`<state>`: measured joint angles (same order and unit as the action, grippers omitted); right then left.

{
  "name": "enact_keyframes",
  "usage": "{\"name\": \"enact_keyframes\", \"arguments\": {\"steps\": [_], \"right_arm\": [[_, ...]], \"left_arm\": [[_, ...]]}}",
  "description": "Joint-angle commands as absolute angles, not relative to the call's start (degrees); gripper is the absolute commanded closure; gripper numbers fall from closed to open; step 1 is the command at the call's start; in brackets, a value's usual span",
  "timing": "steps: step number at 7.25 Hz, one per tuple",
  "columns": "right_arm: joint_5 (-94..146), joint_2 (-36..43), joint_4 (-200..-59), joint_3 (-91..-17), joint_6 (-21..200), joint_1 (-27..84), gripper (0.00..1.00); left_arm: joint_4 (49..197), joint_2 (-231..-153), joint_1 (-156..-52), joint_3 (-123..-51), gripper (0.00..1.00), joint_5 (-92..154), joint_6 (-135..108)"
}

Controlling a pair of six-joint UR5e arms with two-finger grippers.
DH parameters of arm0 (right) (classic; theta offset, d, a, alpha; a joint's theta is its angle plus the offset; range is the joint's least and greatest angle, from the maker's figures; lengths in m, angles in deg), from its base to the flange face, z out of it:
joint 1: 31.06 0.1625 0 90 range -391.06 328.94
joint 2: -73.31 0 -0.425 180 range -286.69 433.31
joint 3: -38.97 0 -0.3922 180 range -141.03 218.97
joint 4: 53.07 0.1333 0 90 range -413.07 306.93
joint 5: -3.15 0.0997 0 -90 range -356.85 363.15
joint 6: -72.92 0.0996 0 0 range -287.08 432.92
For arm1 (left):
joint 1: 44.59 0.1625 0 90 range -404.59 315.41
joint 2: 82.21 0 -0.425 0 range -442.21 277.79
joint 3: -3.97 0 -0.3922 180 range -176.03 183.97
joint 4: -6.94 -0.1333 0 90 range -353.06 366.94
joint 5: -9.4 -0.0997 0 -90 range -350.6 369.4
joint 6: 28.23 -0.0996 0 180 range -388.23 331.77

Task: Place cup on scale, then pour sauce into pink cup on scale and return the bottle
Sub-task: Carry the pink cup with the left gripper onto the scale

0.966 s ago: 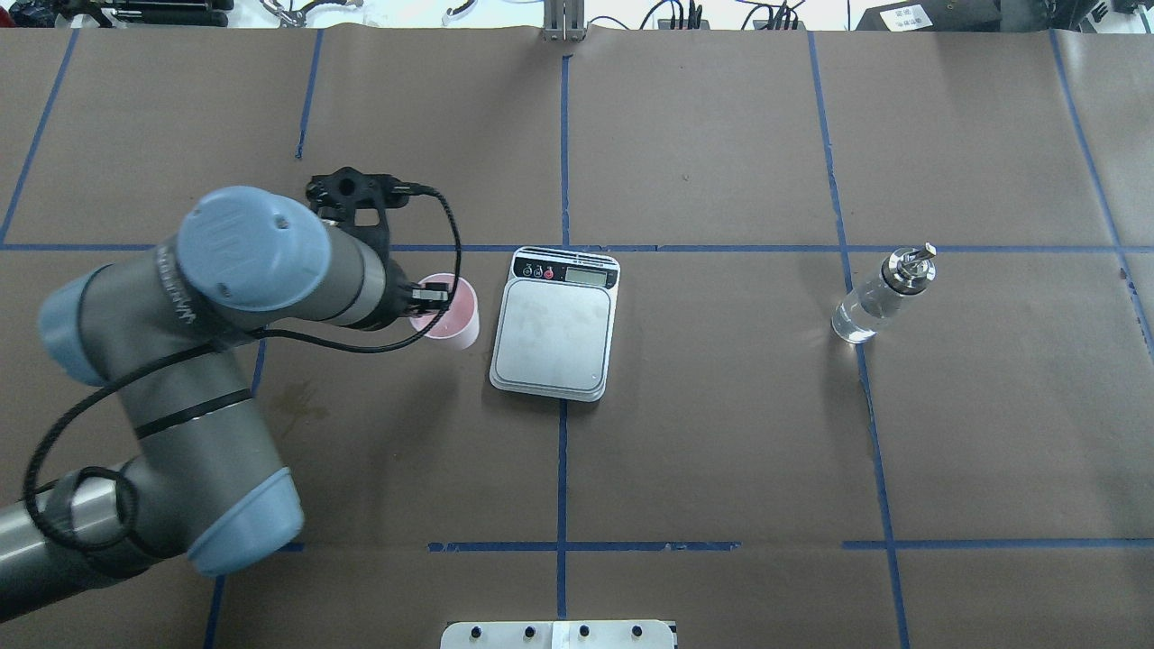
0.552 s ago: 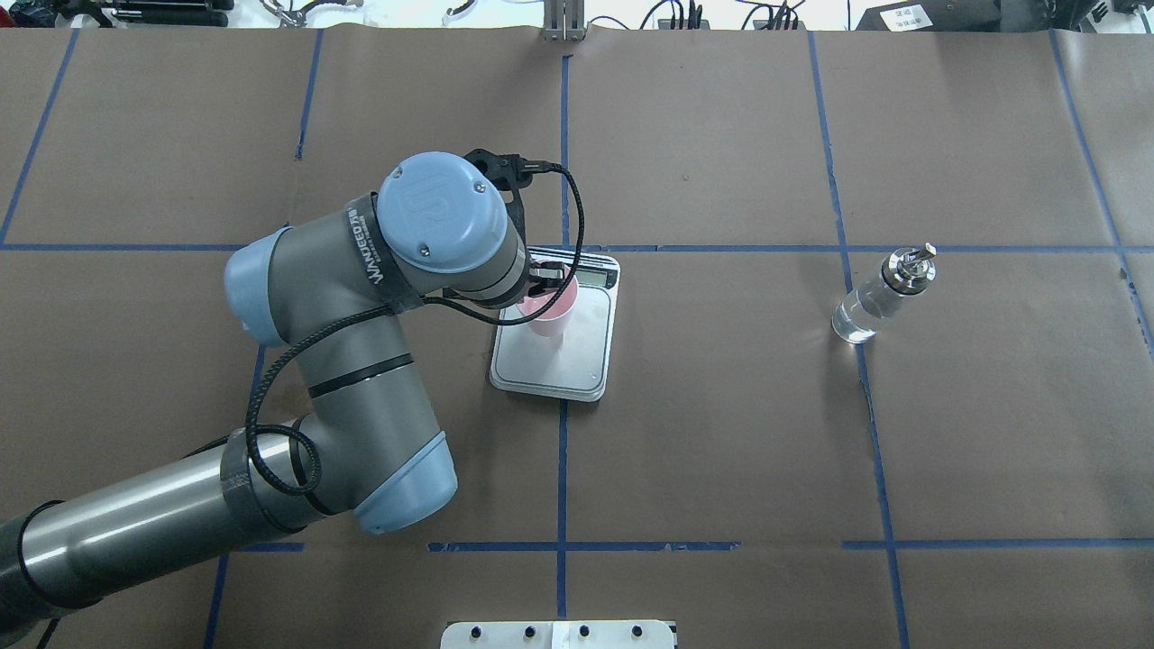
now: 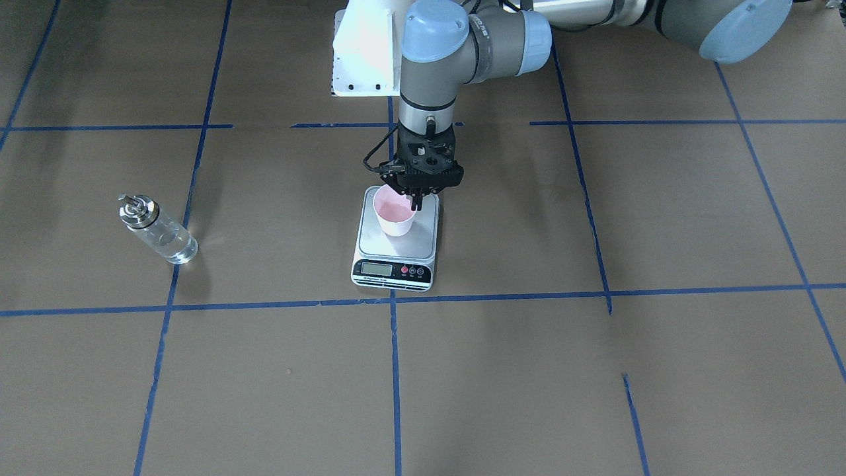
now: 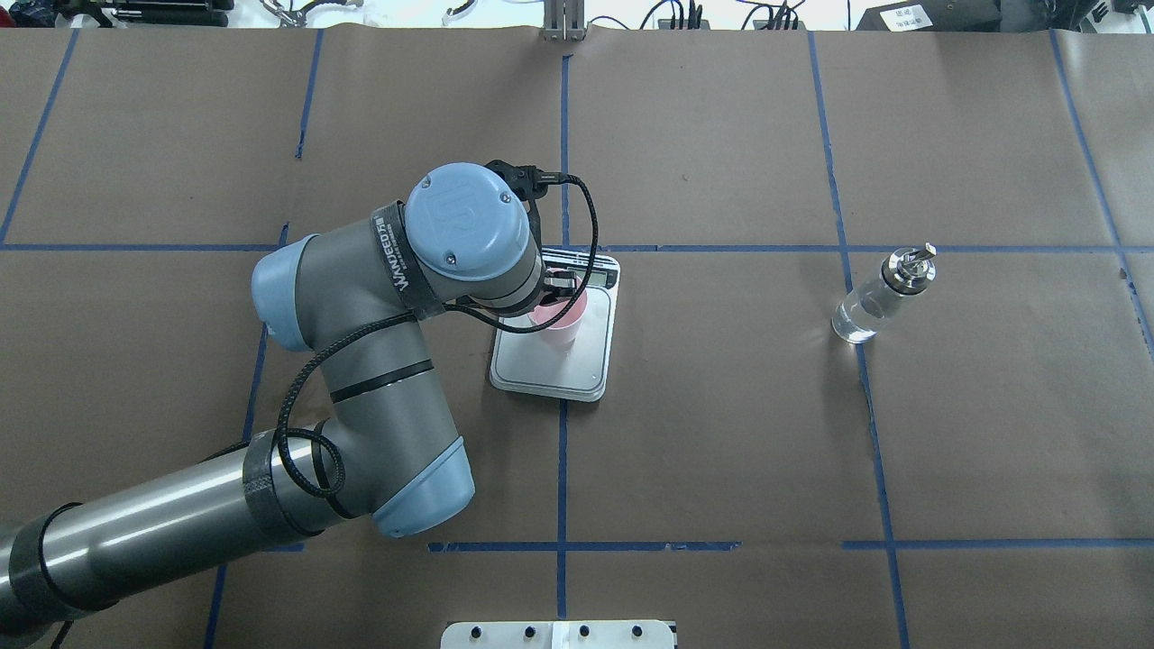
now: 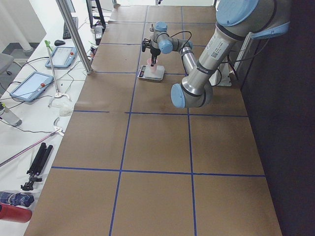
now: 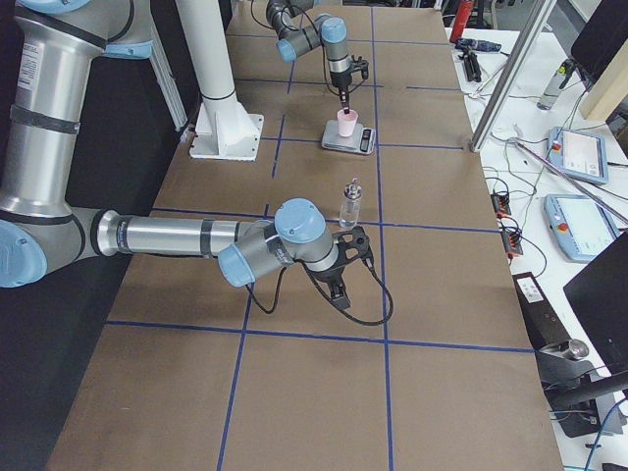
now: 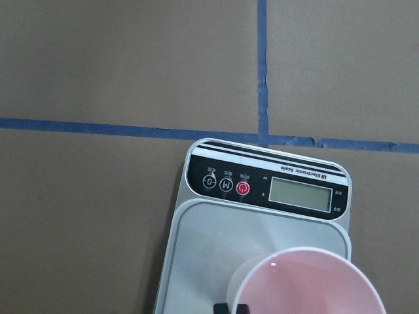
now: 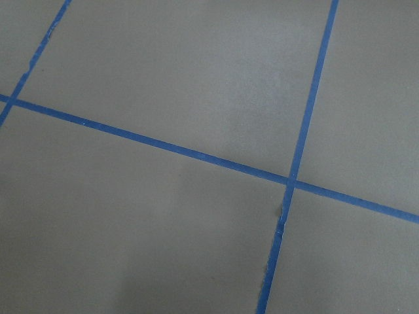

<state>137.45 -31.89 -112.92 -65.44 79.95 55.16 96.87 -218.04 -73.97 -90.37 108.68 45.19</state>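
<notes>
The pale pink cup (image 3: 394,215) is upright over the steel platform of the scale (image 3: 395,253). I cannot tell whether its base touches the platform. My left gripper (image 3: 416,198) comes straight down and is shut on the cup's rim on its left side. In the overhead view the cup (image 4: 561,323) sits over the scale's (image 4: 548,371) platform. The left wrist view shows the cup (image 7: 308,284) and the scale's blank display (image 7: 300,193). The glass bottle (image 4: 876,299) with clear sauce stands far right, untouched. My right gripper (image 6: 340,291) hovers near the bottle (image 6: 348,206); it is open.
Brown paper with blue tape lines covers the table (image 4: 721,433). A white base plate (image 4: 559,635) sits at the near edge. Tablets and cables (image 6: 579,157) lie on a side bench beyond the far edge.
My left arm has carried the cup rightwards from the table left of the scale to over the scale's platform. The bottle has not moved.
</notes>
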Motion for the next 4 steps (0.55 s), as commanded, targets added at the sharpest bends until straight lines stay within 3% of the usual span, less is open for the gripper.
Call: {"name": "enact_keyframes", "arguments": {"steps": [1,4], "right_arm": [[137.4,-31.9,-112.9,-65.5,80.0,55.2,0.0],[137.4,-31.9,-112.9,-65.7,79.8,55.2,0.0]], "left_arm": [[96.9,-217.8,-73.9,-90.3,0.73,108.6,45.0],[96.9,-216.4,-73.9,-91.6,0.19,108.6,44.5]]}}
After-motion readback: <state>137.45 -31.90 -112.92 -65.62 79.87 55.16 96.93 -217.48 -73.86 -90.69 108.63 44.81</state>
